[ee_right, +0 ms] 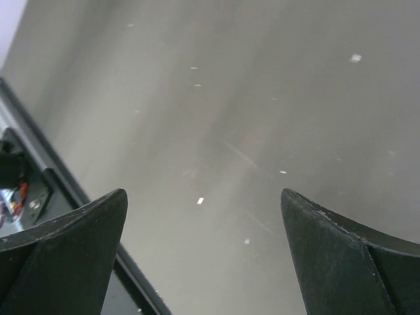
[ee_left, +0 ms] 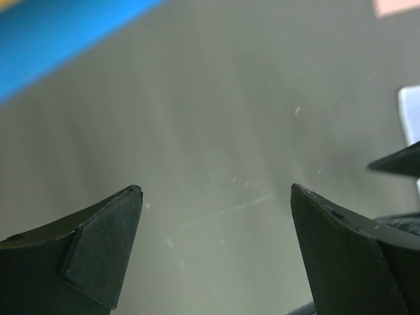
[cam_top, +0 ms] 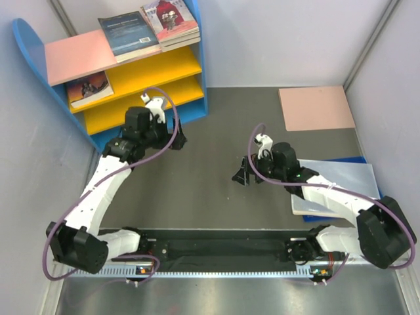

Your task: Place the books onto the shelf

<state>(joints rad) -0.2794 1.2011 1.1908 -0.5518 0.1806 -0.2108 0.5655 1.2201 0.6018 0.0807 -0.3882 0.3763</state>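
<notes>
The shelf (cam_top: 193,79) stands at the back left, with blue side panels, a pink top board and yellow lower boards. On the top board lie a navy blue book (cam_top: 129,34) and a stack topped by a red-white book (cam_top: 170,23). A dark orange-brown book (cam_top: 88,88) lies on the upper yellow board. My left gripper (cam_top: 174,140) (ee_left: 215,190) hangs open just in front of the shelf, over bare grey table, holding nothing. My right gripper (cam_top: 241,174) (ee_right: 203,193) is open and empty over the table's middle.
A flat pink board (cam_top: 316,108) lies at the back right. A large pale blue-white pad (cam_top: 338,187) rests on something blue beside the right arm. The black base rail (cam_top: 216,249) runs along the near edge. Grey walls close in both sides.
</notes>
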